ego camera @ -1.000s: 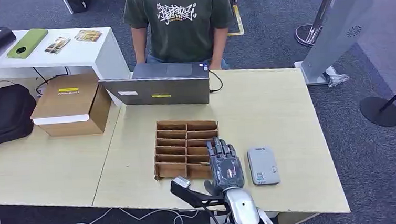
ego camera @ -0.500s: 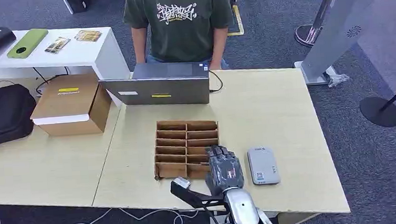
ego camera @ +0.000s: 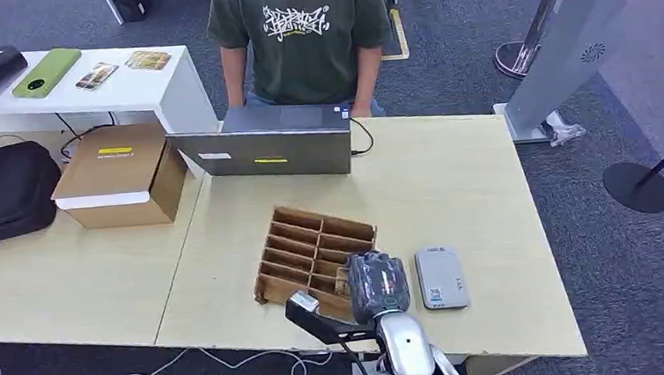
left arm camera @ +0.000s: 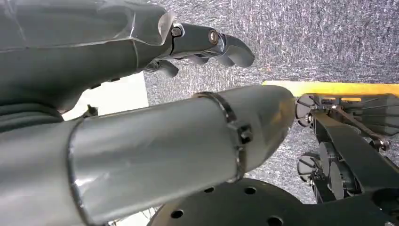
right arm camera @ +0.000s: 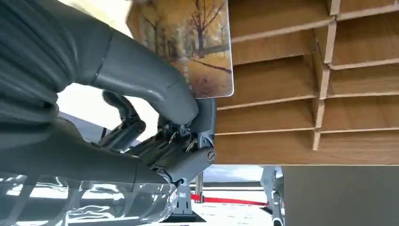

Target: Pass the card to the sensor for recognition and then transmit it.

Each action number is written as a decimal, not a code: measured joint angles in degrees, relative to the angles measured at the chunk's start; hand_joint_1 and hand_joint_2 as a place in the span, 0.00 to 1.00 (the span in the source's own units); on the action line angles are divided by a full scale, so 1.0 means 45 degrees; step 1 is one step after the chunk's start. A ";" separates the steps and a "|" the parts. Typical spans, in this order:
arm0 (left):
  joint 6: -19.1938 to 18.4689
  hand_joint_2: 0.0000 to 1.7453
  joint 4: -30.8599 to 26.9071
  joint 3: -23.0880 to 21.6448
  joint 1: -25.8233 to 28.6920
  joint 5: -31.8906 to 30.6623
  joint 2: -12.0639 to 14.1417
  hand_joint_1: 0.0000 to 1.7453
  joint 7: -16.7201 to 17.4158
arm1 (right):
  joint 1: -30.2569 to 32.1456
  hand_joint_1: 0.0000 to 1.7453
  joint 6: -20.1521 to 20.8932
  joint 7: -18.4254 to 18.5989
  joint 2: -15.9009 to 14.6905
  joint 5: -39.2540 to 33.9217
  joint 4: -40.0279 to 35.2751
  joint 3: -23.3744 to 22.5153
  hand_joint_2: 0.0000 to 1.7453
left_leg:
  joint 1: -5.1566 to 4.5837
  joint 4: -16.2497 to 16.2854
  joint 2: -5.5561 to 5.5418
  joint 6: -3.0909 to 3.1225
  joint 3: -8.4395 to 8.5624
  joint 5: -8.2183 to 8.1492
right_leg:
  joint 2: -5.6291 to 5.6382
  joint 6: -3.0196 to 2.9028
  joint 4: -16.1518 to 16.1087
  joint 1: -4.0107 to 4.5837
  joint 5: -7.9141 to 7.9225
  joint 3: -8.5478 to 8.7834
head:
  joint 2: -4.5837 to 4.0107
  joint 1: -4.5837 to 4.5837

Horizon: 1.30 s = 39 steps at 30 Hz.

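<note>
My right hand (ego camera: pixel 375 283) is curled over the near right corner of the brown cardboard divider tray (ego camera: pixel 301 241) on the light wooden table (ego camera: pixel 452 188). In the right wrist view the thumb and a finger of that hand (right arm camera: pixel 141 94) pinch a card (right arm camera: pixel 197 42) printed with autumn trees, held against the tray's slots (right arm camera: pixel 291 94). The grey flat card sensor (ego camera: pixel 441 277) lies on the table just right of the hand. My left hand (left arm camera: pixel 202 42) hangs over the carpet with its fingers apart and nothing in them.
A person in a green shirt (ego camera: pixel 300 31) stands behind a grey laptop (ego camera: pixel 273 147) at the table's far edge. A cardboard box (ego camera: pixel 120 171) and a black bag (ego camera: pixel 2 193) sit at the left. A grey kiosk stand (ego camera: pixel 565 39) rises at the far right.
My right hand's fingers have curled from stretched flat into a closed grip at the tray's corner. The divider tray has been turned out of square and now lies at an angle.
</note>
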 joint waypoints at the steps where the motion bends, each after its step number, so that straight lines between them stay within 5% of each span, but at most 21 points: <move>1: 0.0000 0.00 0.0000 0.0000 -0.0001 0.0000 0.0000 0.00 0.0000 | 0.0023 1.00 0.0029 0.0005 0.0000 0.0000 -0.0010 0.0000 1.00 | 0.0000 0.0000 0.0000 0.0000 -0.0002 0.0000 | 0.0000 0.0000 0.0000 0.0000 0.0000 -0.0001 | 0.0000 -0.0005; 20: -0.0010 0.00 0.0000 0.0000 0.0033 0.0000 -0.0121 0.00 -0.0155 | 0.0161 1.00 -0.0136 -0.0024 0.0000 -0.0010 -0.0394 -0.0117 1.00 | 0.0000 0.0000 0.0000 0.0000 -0.0004 0.0000 | 0.0000 0.0000 0.0000 0.0000 0.0000 -0.0003 | 0.0000 -0.0005; 30: 0.0000 0.00 0.0000 0.0000 0.0072 0.0000 -0.0194 0.00 -0.0330 | 0.0328 1.00 -0.2527 -0.0394 0.0000 -0.0146 -0.2114 -0.0690 1.00 | -0.0001 0.0000 0.0000 0.0000 -0.0005 -0.0001 | 0.0000 0.0000 -0.0001 0.0000 0.0000 -0.0006 | 0.0000 -0.0005; 39: 0.0005 0.00 0.0000 -0.0034 0.0127 -0.0097 -0.0243 0.00 -0.0447 | 0.0854 1.00 -0.3250 -0.0549 0.0000 -0.0262 -0.3843 -0.1326 1.00 | -0.0001 0.0000 -0.0001 0.0000 -0.0006 -0.0001 | -0.0001 0.0000 -0.0001 0.0000 0.0000 -0.0007 | 0.0000 0.0000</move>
